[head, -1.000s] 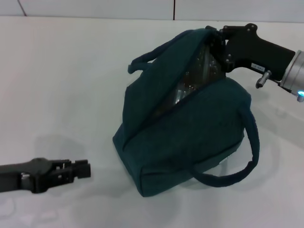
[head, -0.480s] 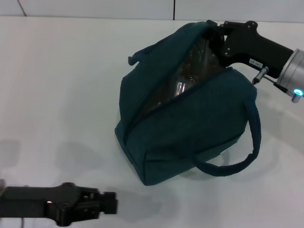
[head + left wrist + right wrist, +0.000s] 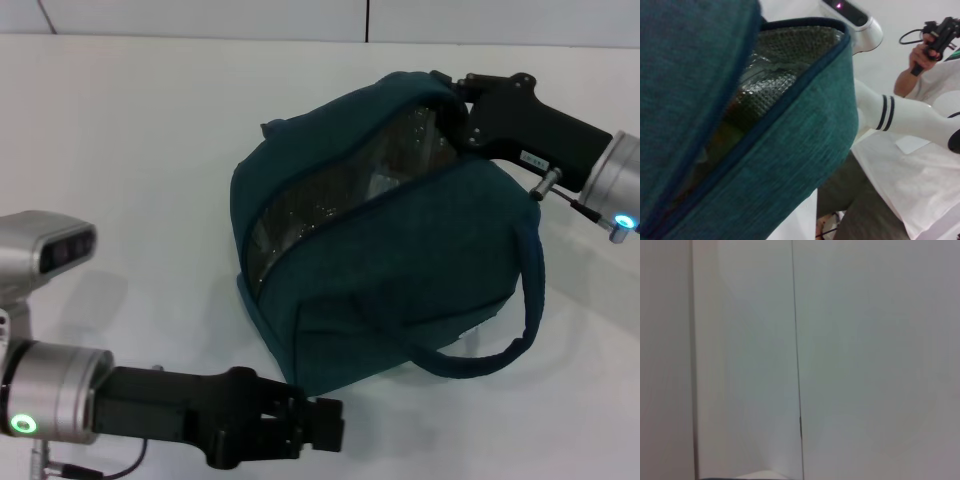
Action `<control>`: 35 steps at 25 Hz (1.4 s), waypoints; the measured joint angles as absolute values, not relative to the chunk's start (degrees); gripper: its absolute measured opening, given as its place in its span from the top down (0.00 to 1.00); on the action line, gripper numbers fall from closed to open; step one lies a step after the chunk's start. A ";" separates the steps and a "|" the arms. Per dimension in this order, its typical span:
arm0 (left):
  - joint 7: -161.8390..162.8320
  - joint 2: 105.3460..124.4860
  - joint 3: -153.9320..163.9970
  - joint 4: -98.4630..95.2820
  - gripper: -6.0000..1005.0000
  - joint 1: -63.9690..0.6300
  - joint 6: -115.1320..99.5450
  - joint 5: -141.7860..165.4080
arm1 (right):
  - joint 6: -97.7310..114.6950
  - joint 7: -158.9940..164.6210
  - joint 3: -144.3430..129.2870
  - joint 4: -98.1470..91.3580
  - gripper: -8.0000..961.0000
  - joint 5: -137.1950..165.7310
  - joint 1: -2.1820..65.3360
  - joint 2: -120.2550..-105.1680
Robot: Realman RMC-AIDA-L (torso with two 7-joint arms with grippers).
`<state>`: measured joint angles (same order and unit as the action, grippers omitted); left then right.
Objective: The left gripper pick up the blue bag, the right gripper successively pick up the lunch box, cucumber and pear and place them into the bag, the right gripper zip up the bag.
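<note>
Zipping comes next: my right tool (image 3: 452, 100) is clamped on the blue bag (image 3: 400, 250) at its far end (mouth gaping). Left tool (image 3: 325, 430), state unclear, should steady the near corner.

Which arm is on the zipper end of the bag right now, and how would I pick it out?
On the white table sits the blue bag, its top open onto silver lining. At the bag's far upper corner is the right gripper, a black body with a small white label. The left gripper has no label and sits near the bag's front bottom corner.
</note>
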<state>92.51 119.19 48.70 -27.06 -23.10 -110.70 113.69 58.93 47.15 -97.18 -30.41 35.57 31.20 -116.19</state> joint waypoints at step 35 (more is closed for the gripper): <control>83.64 119.48 49.33 -17.59 0.73 -31.50 -90.99 98.18 | 77.35 49.73 -108.21 -23.06 0.91 17.77 21.28 -116.17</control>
<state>83.64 119.48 49.33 -17.59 -31.50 -90.99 98.18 77.35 49.73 -108.21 -23.06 17.77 21.28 -116.17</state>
